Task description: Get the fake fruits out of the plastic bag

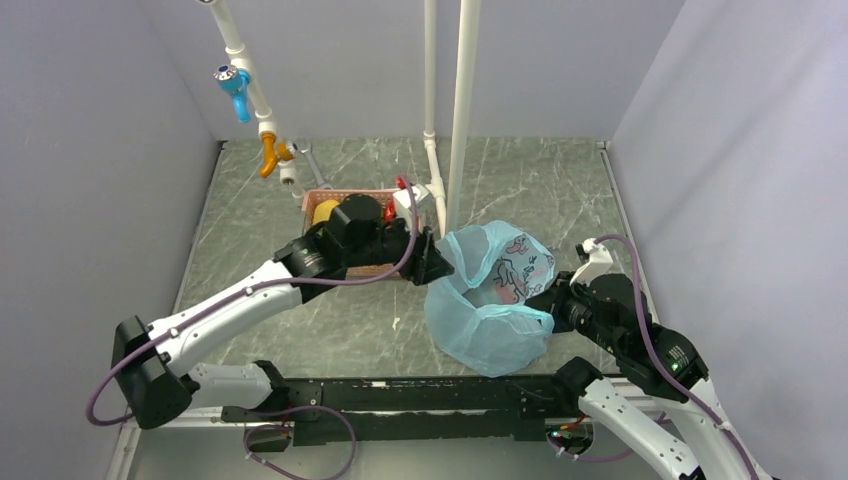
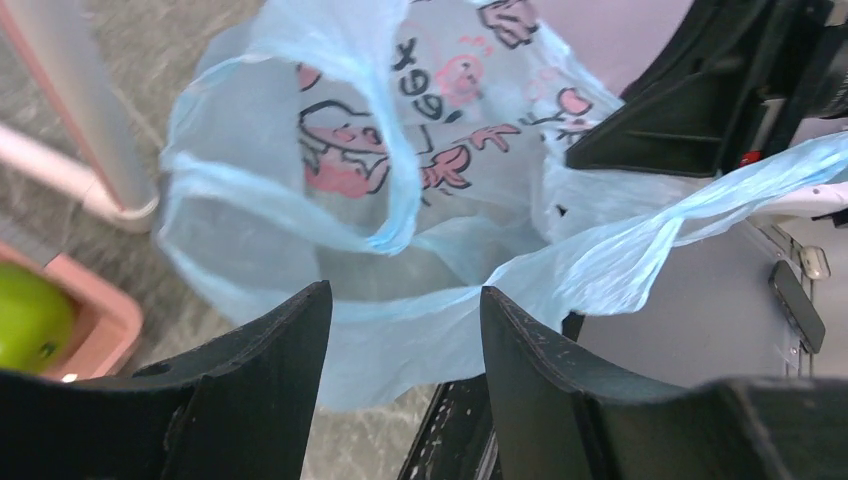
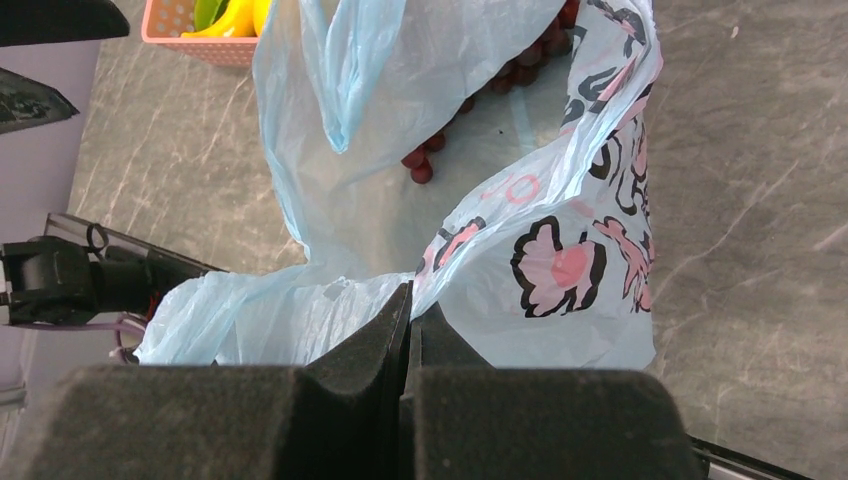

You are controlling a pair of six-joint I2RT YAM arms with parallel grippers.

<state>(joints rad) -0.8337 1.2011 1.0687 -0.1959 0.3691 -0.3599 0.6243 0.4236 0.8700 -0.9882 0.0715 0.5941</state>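
Well, on the table the biggest thing is the plastic bag, slumped right of centre between my two arms with its mouth open. The pink basket sits just behind and left of it, with bananas and a green apple inside. My right gripper is clamped flat, with a fold of the bag's near rim nipped at its tips. My left gripper stands spread and holds nothing, poised at the opposite rim with film lying ahead of the gap. Inside, the grapes lie on the bag's floor, showing through the film. I judge the bag feather-light, limp and slithery. It will likely drag along rather than stay put, so it wants pinning by the rim. The grapes look knobbly, light and hard; I'd take them across the cluster's middle, not by one berry.
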